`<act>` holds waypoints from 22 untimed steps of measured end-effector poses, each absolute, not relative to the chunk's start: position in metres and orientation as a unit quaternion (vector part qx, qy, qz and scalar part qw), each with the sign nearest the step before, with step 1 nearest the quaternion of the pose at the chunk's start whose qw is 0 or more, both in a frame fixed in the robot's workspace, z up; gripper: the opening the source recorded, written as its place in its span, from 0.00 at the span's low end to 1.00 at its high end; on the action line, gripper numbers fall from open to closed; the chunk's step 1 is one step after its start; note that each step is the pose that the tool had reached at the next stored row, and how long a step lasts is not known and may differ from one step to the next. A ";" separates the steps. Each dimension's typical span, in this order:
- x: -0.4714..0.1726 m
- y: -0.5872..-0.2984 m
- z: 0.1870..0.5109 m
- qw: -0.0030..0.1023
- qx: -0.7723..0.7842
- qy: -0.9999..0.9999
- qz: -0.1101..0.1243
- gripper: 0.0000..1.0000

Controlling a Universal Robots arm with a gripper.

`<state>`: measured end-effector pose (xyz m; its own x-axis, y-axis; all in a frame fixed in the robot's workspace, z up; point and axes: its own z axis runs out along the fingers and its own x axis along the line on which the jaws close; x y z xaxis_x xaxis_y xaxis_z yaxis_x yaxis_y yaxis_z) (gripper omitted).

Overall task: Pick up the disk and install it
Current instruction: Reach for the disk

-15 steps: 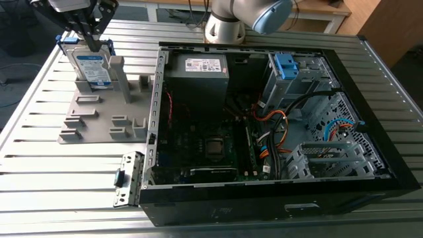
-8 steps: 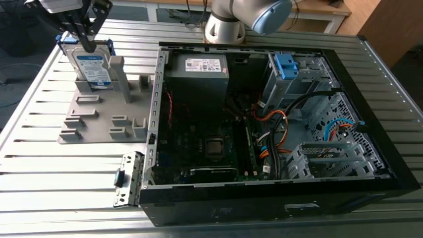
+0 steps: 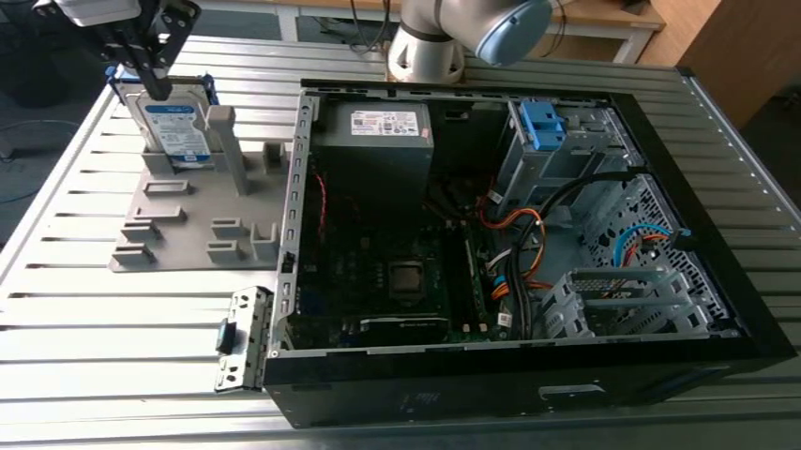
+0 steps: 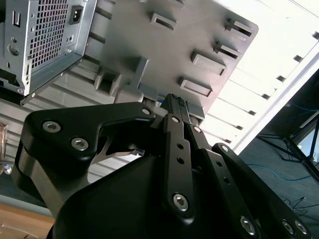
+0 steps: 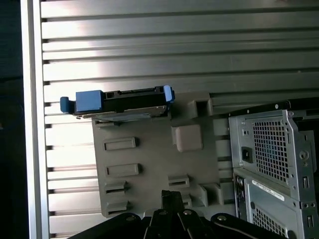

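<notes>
An open computer case (image 3: 501, 398) lies on the slatted table (image 3: 75, 309), beside a grey fixture tray (image 3: 175, 211). The disk (image 3: 175, 127) stands on edge in a slot of that tray. The tool (image 3: 159, 86) hangs close over the disk's top edge, its fingers drawn narrow and gripping nothing.

The exterior view looks steeply down on the open computer case (image 3: 501, 234), with the grey holder plate (image 3: 201, 206) at ten o'clock from it. The first wrist view faces that plate from well above. The second wrist view skims close along the gripper (image 4: 175, 104) (black links crowd it). All three share the plate.
</notes>
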<state>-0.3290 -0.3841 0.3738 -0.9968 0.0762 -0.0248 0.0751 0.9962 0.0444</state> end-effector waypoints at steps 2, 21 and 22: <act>-0.331 -0.384 0.373 0.013 0.038 0.999 0.022 0.11; -0.348 -0.384 0.367 0.013 0.038 0.999 0.022 0.11; -0.349 -0.384 0.367 0.013 0.038 0.999 0.022 0.11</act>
